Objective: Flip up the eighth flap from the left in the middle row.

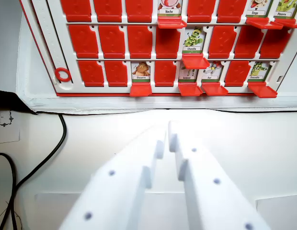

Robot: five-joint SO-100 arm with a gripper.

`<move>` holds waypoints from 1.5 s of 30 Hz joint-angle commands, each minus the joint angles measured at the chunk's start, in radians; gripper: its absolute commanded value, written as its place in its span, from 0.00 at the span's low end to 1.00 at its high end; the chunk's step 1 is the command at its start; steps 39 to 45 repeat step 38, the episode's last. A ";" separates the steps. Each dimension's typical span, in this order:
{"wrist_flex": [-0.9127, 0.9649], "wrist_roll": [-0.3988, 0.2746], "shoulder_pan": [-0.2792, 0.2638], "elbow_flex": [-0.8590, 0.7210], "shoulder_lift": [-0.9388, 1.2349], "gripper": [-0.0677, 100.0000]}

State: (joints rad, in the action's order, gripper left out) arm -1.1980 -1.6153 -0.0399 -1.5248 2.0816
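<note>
Pincer (166, 139) hangs over the white desk (244, 139), its white jaws nearly together with a thin gap and nothing between them. Ahead of its tips lies the red game board (139, 43), well apart; in the middle row one caterpillar flap (194, 45) is folded down. A black cable (48, 155) runs beside it on the wrist view's left.

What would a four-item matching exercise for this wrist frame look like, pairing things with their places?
Things:
1. red ring
2. black cable
3. Chenille card
4. gripper

Places:
A. bottom centre of the view
B. middle row of the board, uncovered
C. on the board's left frame
D. on the white surface, at the wrist view's left

Pairs: 1-C, 2-D, 3-B, 4-A
</note>
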 commanded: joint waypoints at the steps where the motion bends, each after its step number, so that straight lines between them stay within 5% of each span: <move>1: -0.006 -0.006 -0.014 0.087 0.083 0.00; 19: 0.029 -0.026 0.072 0.169 0.063 0.00; 45: 0.043 0.006 0.077 0.195 0.031 0.00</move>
